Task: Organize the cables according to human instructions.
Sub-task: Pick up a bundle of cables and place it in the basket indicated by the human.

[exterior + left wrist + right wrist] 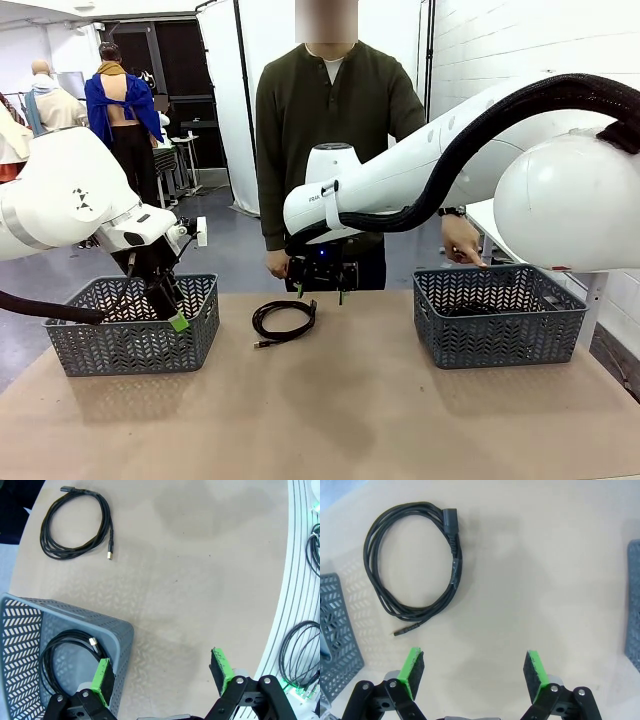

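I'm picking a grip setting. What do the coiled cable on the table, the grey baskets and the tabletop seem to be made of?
Coiled cable: black, likely rubber- or plastic-sheathed, matte with a faint sheen; its free tip looks like metal. Left basket and right basket: grey, probably moulded plastic, matte, with chevron cutouts. Tabletop: tan, flat and dull, possibly fibreboard or cardboard; unclear which.

The left basket runs off the left wrist picture around eight o'clock, and the left gripper's finger hides part of its coiled cable.
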Available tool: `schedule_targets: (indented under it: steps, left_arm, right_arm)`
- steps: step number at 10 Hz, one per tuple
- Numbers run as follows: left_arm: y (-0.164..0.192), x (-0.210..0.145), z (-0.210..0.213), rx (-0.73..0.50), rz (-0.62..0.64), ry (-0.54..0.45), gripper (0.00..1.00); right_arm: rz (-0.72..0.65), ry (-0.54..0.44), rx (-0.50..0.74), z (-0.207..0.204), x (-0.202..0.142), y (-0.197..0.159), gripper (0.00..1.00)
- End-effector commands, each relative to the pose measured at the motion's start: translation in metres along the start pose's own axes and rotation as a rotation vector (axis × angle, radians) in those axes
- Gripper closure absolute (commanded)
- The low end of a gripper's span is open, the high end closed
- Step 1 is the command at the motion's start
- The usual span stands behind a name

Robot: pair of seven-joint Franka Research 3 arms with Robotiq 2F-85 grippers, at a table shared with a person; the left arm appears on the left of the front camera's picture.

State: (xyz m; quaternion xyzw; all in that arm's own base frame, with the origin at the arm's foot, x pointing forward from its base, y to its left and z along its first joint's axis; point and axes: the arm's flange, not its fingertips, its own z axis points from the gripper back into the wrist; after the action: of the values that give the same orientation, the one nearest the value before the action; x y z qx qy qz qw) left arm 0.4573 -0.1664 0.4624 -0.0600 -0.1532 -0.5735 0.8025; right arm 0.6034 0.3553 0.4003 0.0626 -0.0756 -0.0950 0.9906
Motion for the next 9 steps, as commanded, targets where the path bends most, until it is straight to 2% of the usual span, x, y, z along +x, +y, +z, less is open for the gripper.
schedule_targets:
  steps: [1,4,9]
  left_arm:
    - [0.002,0.002,0.001,0.005,0.002,0.002,0.0]
    - [0.002,0.002,0.001,0.005,0.002,0.002,0.0]
    - [0.002,0.002,0.001,0.005,0.002,0.002,0.0]
  right_arm:
    - [-0.037,0.009,-0.024,-0.006,0.004,0.004,0.0]
    - [-0.087,0.019,-0.04,-0.021,0.007,0.012,0.0]
    - [-0.171,-0.036,-0.085,-0.05,0.013,0.02,0.0]
